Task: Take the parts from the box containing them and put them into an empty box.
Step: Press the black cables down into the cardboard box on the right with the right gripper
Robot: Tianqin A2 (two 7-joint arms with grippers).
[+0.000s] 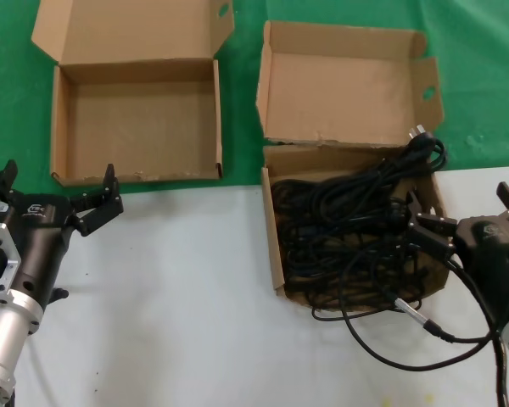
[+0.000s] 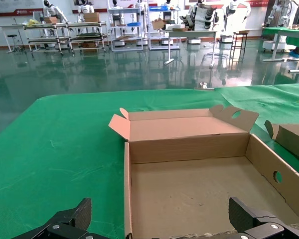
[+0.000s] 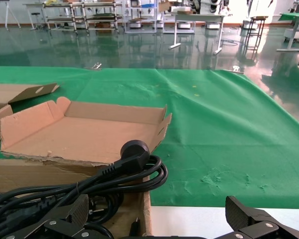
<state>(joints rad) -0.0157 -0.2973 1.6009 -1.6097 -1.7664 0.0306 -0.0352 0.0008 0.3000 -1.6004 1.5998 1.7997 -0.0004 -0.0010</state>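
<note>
— What do we see of the left claw (image 1: 61,197)?
— Spread wide, holding nothing, just before the empty box (image 1: 136,127) on the left of the table (image 1: 178,297).
— And our right claw (image 1: 462,212)?
— Also gaping, gripping nothing, at the right edge of the torn box (image 1: 348,170), right by its black cables (image 1: 348,229). We can't tell if it touches them. One cable spills onto the table.
</note>
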